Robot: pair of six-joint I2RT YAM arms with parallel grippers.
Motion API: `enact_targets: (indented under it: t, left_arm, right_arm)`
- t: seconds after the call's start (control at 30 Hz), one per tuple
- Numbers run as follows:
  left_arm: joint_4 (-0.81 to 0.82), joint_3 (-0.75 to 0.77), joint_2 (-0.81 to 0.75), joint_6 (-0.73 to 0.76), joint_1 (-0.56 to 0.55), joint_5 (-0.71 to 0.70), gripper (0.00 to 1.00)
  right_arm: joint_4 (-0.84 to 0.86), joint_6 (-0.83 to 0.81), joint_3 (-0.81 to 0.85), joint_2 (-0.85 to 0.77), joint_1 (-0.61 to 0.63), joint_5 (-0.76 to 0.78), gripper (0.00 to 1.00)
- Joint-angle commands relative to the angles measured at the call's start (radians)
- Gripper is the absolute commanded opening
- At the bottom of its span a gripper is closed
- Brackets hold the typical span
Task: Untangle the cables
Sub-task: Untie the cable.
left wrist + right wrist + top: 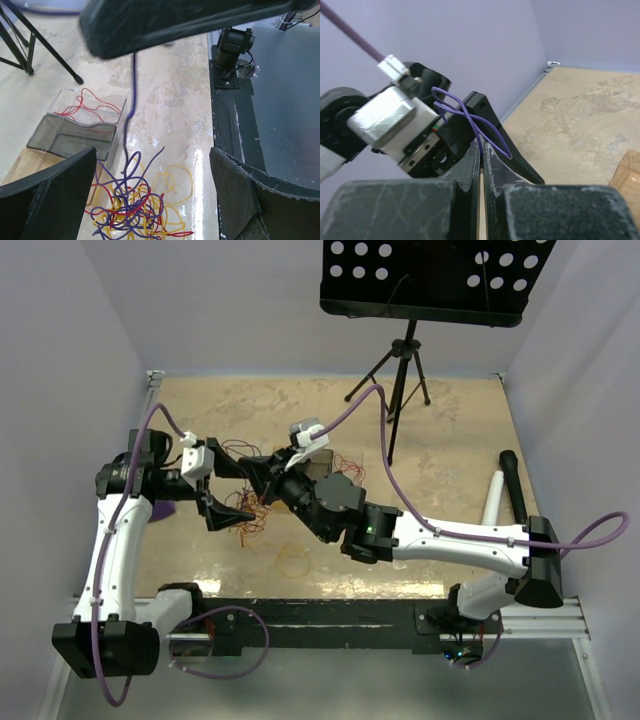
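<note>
Right pincer (481,150) is clamped shut on a purple cable (470,117) above the desk (170,100). Left pincer (152,155) gapes wide, empty, over the tangled cables (132,205) lying left of the desk's middle.

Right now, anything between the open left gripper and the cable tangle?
Nothing solid. The tangle lies straight ahead of the open left gripper. Only a purple cable, pinched in the shut right gripper above, dangles down into the pile's far side. The trays sit off to one side.
</note>
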Motion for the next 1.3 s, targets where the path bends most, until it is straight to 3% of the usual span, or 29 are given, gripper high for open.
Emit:
enact_targets:
  t: [0.0,0.07,0.23,0.43,0.53,0.63,0.7,0.97,1.27]
  left_arm:
    - [-0.035,0.023,0.057,0.066,0.017,0.217,1.00]
    - [-0.096,0.040,0.101,0.144,0.015,0.234,0.98]
    - [-0.098,0.069,0.158,0.134,0.017,0.274,0.84]
    - [-0.095,0.123,0.140,0.086,0.015,0.274,0.82]
    - [-0.093,0.118,0.128,0.076,0.011,0.275,0.71]
    - [-0.092,0.118,0.119,0.060,0.005,0.277,0.50]
    - [-0.092,0.118,0.111,0.060,0.002,0.275,0.44]
    - [-0.096,0.069,0.111,0.088,-0.003,0.275,0.29]
    - [-0.096,0.005,0.151,0.161,-0.001,0.263,0.22]
  right_arm:
    - [0.027,0.024,0.069,-0.012,0.006,-0.038,0.00]
    - [0.033,0.032,0.073,-0.010,0.011,-0.047,0.00]
    - [0.036,0.049,0.084,-0.001,0.014,-0.081,0.00]
    - [0.033,0.061,0.080,0.008,0.018,-0.079,0.00]
    - [0.039,0.064,0.084,0.021,0.017,-0.090,0.00]
    - [0.041,0.067,0.099,0.036,0.018,-0.096,0.00]
    - [0.044,0.067,0.109,0.045,0.017,-0.101,0.00]
    - [0.058,0.070,0.158,0.080,0.018,-0.114,0.00]
    - [0.044,0.059,0.271,0.079,0.020,-0.136,0.00]
